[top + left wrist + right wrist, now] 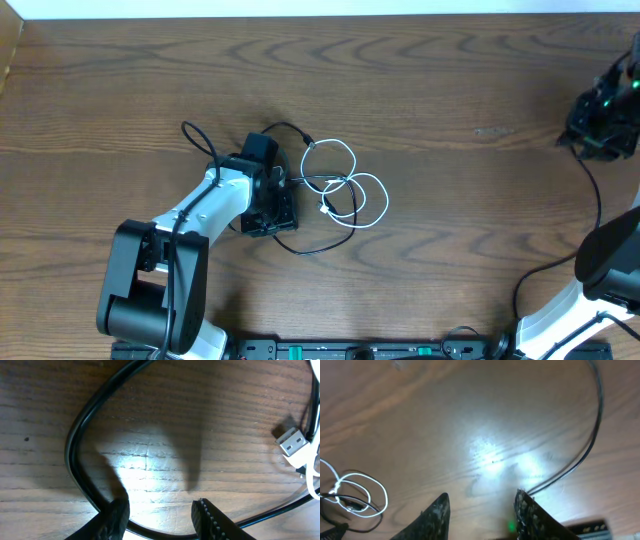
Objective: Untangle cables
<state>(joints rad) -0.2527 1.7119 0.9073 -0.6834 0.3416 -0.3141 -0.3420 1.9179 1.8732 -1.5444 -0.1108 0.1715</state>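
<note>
The cables lie tangled mid-table: a white cable (372, 195) in loose loops and a thin black cable (318, 245) curving round it. My left gripper (272, 203) hangs low over their left side. In the left wrist view the left gripper (160, 510) is open, and the black cable (75, 445) sweeps round past the left fingertip and crosses under the gap. A white USB plug (291, 442) lies to the right. My right gripper (605, 105) sits far off at the back right; the right gripper (480, 502) is open and empty, with the white cable (377, 491) far to its left.
The wooden table (450, 90) stretches bare around the tangle. A thicker black arm cable (592, 435) trails over the table beside the right gripper. The arm bases stand at the front edge, the left arm (150, 280) reaching in from the front left.
</note>
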